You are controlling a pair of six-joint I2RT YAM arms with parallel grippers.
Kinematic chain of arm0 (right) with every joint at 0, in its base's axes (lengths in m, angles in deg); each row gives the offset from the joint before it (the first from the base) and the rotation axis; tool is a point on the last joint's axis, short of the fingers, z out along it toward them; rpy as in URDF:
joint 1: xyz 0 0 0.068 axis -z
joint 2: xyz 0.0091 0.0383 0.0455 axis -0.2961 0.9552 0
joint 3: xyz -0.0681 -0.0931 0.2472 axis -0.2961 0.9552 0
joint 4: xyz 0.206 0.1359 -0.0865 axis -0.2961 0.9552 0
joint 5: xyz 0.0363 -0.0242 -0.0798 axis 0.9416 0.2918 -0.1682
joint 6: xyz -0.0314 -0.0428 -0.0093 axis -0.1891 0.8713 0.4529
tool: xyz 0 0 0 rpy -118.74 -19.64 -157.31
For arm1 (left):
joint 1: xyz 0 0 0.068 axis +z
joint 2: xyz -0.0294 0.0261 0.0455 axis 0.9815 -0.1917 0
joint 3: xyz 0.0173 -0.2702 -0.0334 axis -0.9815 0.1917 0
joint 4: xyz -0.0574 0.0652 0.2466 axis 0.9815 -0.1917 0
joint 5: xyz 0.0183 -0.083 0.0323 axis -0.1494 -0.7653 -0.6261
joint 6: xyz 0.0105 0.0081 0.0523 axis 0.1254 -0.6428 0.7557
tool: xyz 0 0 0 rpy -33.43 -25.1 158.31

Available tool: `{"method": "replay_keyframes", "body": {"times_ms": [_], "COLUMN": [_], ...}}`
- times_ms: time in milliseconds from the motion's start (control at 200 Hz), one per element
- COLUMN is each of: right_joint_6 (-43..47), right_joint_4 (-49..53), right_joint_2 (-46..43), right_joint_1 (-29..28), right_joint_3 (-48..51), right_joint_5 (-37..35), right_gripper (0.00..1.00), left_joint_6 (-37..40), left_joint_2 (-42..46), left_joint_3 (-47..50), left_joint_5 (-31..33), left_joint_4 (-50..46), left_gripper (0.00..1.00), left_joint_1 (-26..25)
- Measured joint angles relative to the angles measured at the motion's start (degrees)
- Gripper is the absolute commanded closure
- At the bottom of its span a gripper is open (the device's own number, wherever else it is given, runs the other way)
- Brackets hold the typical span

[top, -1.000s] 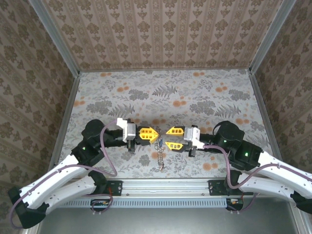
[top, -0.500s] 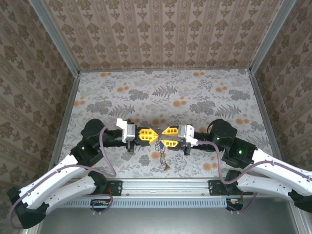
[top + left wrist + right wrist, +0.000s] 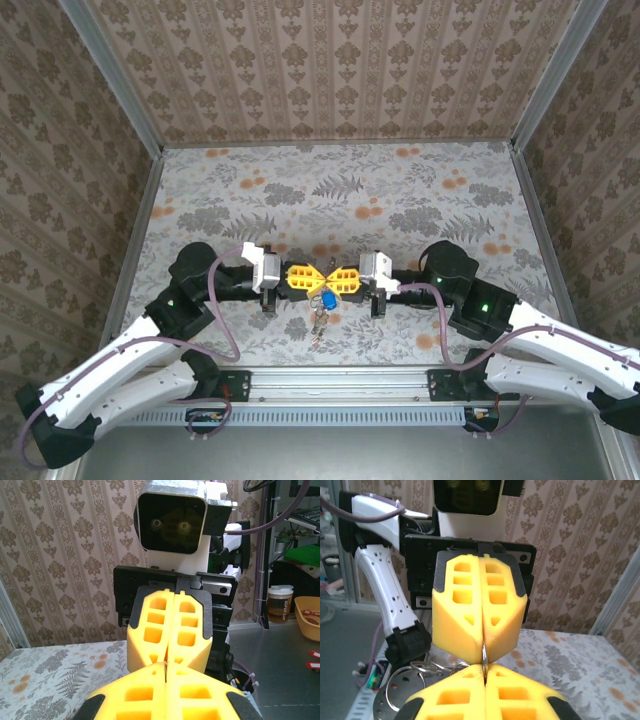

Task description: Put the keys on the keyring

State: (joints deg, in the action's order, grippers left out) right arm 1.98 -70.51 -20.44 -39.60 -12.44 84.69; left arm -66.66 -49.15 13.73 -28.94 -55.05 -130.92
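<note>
Two claws meet tip to tip, both clenched. The left claw (image 3: pixel 314 278) and the right claw (image 3: pixel 340 280) each seem to pinch a thin wire loop of the keyring (image 3: pixel 318 324). In the right wrist view that wire runs straight into both seams. Just below the tips hangs the blue key (image 3: pixel 327 300), and the rest of the keyring dangles under it. All of this sits over the tabletop (image 3: pixel 420 200), close to its near edge and about midway between its left and right edges.

With both claws holding the same fine wire, any pull apart or twist could bend the loop or tear it out of one soft pad. The bundle would then swing or drop. If either pinch is shallow, the wire could slide out as soon as the arms shift.

From above, the metal parts are too small to sort out. I cannot tell whether the blue key is already threaded or only hanging against the loop. Nor can I tell how many keys there are, or whether the lowest link touches the tabletop. In the left wrist view, the yellow pads cover the contact almost completely.
</note>
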Motion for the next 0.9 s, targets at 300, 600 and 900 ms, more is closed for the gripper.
{"method": "replay_keyframes", "body": {"times_ms": [300, 600, 900], "right_joint_6": [2.01, 3.72, 4.59], "right_joint_4": [4.66, 13.11, 15.67], "right_joint_2": [1.62, 5.07, 6.73], "right_joint_1": [-0.07, 0.07, 0.07], "right_joint_3": [-4.74, -7.5, -9.29], "right_joint_5": [-3.78, -7.3, -7.48], "right_gripper": [1.0, 1.0, 1.0], "left_joint_6": [10.1, 18.73, 20.81], "left_joint_2": [-3.06, -8.04, -11.58], "left_joint_3": [-15.96, -27.8, -27.8], "left_joint_5": [10.49, 21.24, 23.56], "left_joint_4": [-25.31, -44.26, -48.19], "left_gripper": [0.81, 0.78, 0.79], "left_joint_1": [-3.04, -6.19, -6.51]}}
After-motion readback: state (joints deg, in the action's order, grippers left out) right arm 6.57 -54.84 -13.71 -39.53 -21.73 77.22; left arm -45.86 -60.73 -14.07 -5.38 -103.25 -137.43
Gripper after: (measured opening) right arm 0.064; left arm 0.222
